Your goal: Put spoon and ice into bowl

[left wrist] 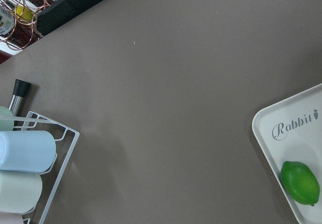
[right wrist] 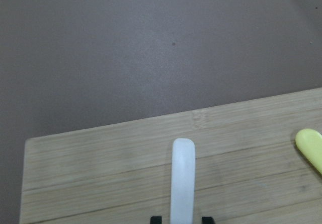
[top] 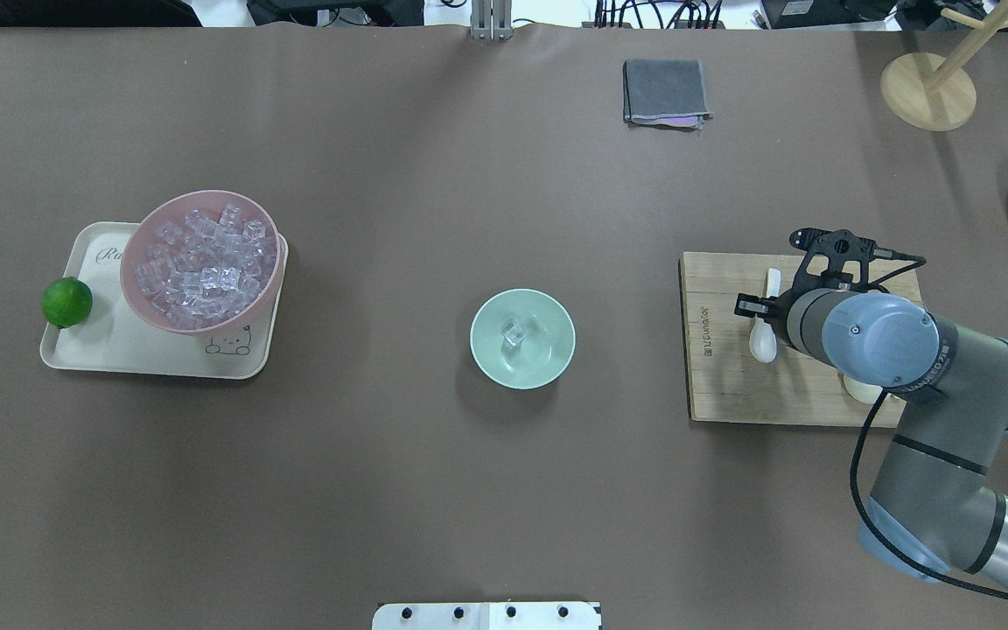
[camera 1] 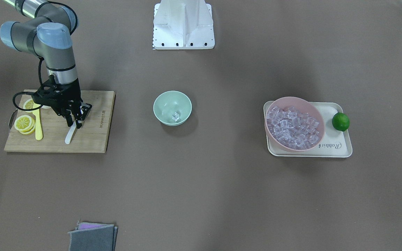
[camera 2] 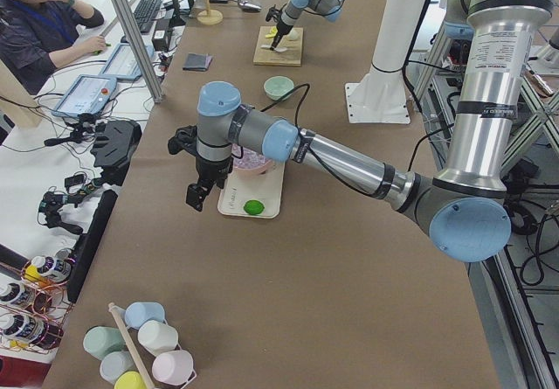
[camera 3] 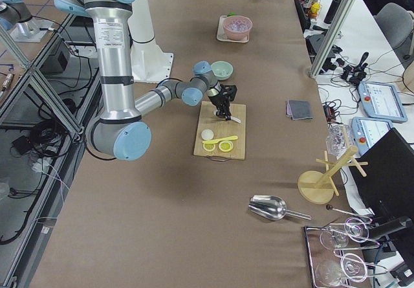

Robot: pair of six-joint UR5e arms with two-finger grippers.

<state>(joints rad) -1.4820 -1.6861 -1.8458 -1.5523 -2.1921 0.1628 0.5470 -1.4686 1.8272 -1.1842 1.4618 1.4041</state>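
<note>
At the left of the front-facing view we find a wooden cutting board [camera 1: 92,139] carrying lemon slices [camera 1: 24,123], a yellow knife [camera 1: 38,127] and the white spoon [camera 1: 69,136]. The right fingers [camera 1: 76,122] point down over the spoon's handle. The wrist view shows them apart, one tip on either side of the handle and neither touching it. A burnt-in mark near the board's right edge is too small for us to read.

At the centre of the counter [camera 1: 222,191] sits the mint bowl [camera 1: 159,104] with one ice cube [camera 1: 176,116] inside.

At the right, a cream tray [camera 1: 340,146] printed "Rabbit" holds a pink bowl [camera 1: 273,140] heaped with ice, with a lime [camera 1: 340,121] beside it.

In the left side view the left fingers [camera 2: 194,198] hang near that tray; they are apart.
</note>
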